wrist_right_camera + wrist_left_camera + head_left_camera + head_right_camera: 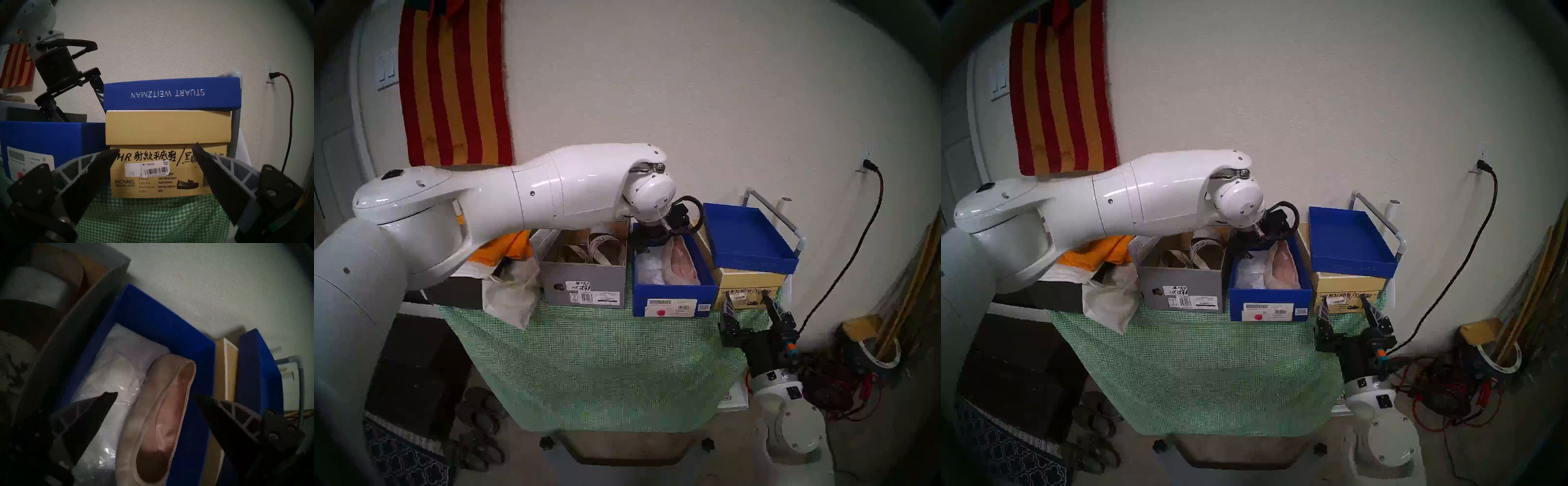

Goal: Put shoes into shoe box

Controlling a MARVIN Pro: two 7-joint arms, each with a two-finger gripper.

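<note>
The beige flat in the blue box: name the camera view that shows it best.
Left wrist view: the beige flat is large in the lower middle of the frame, its rim and pink insole clear, leaning against the blue box wall. Both head views show it small, partly behind the left arm. The right wrist view misses it.

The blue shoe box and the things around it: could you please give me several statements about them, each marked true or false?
1. A beige flat lies inside the blue shoe box. True.
2. The left gripper is shut on the flat. False: it is open, empty.
3. The blue lid rests on the tan box. True.
4. The right gripper holds the lid. False: it is open, empty.
5. The grey box is empty. False: strappy sandals are inside.
</note>
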